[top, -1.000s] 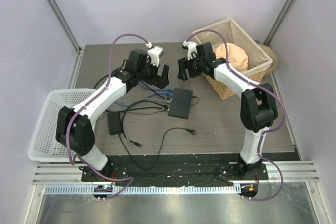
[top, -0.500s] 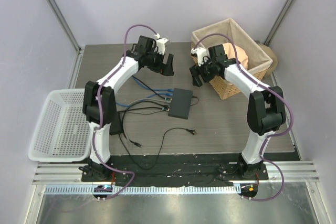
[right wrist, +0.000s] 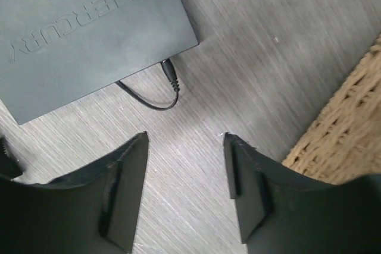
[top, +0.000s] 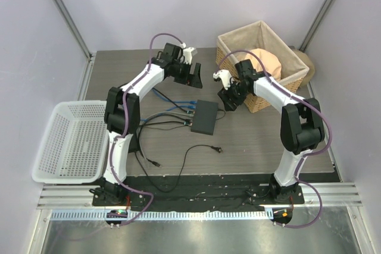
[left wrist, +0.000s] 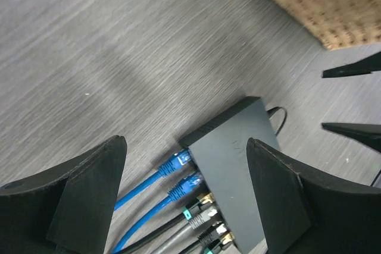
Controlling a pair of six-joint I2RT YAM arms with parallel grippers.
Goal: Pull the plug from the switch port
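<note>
Grey wood-grain desk (top: 268, 141) fills the top view; the switch (top: 205, 117) lies near its middle, with cables (top: 166, 120) leaving its left edge. Behind it hovers the left tool (top: 190, 77), and the right tool (top: 230, 99) is beside its far right corner.

From the left wrist, the fingers (left wrist: 89, 188) stand wide apart, holding nothing. Blue plugs (left wrist: 181, 162) and darker plugs (left wrist: 205, 224) sit packed together in the ports, so a closing grip could catch two at once.

From the right wrist, the fingers are also spread and empty, beside the power lead (right wrist: 169, 72). If nothing pins the switch, I think a pull would drag it along.
</note>
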